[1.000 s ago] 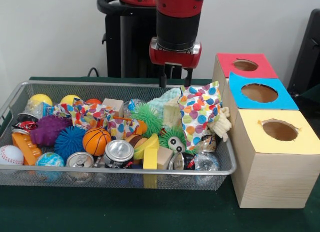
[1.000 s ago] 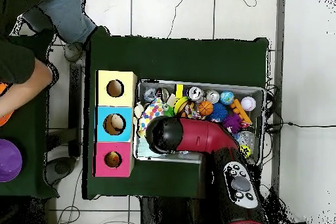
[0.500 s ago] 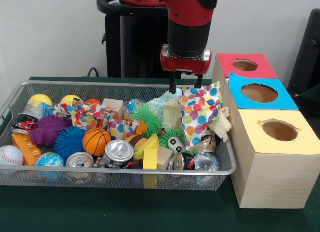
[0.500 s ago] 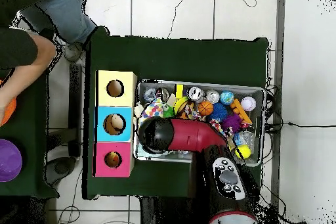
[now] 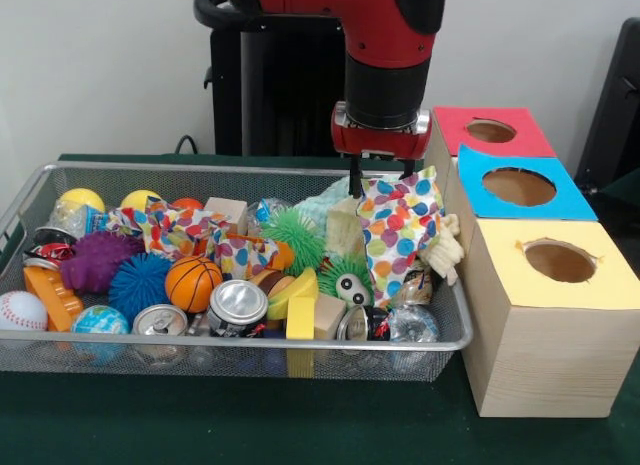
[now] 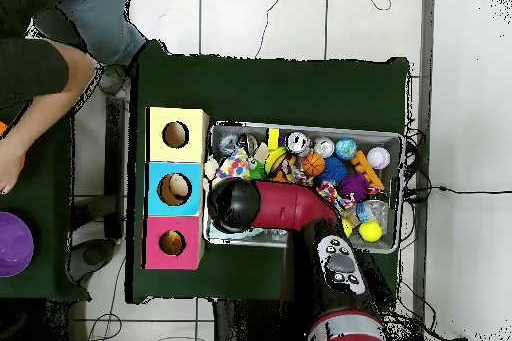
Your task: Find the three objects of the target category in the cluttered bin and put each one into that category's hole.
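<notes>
The tool point(image 5: 380, 181) has slid a little sideways to hang over the polka-dot bag point(image 5: 400, 230) at the basket's point(image 5: 250, 171) box-side end, fingers spread, touching its top edge. The bag looks like the chosen target; a descent and pinch seem next.

We see the gripper point(image 5: 379, 182) hanging over the bin's point(image 5: 230, 342) far right corner, the polka-dot bag point(image 5: 398, 230) directly beneath it; toys crowd everywhere below, and the boxes point(image 5: 530, 275) wall the right.
</notes>
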Motion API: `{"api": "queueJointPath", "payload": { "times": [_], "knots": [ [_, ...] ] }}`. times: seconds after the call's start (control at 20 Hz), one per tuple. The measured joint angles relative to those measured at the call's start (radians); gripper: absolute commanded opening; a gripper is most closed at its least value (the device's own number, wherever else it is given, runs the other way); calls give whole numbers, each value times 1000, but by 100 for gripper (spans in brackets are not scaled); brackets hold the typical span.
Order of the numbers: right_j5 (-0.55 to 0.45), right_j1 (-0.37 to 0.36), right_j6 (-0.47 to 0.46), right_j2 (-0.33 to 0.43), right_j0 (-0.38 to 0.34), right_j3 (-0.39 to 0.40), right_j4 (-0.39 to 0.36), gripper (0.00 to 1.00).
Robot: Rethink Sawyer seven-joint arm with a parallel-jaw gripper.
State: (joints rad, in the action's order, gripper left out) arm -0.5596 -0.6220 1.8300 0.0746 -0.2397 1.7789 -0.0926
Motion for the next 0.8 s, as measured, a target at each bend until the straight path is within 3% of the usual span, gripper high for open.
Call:
{"api": "queueJointPath", "payload": {
  "times": [0.45,0.8],
  "knots": [
    [102,99,0,-5,-2,-16,0,100],
    [135,117,0,-6,-5,-22,4,100]
  ]
}}
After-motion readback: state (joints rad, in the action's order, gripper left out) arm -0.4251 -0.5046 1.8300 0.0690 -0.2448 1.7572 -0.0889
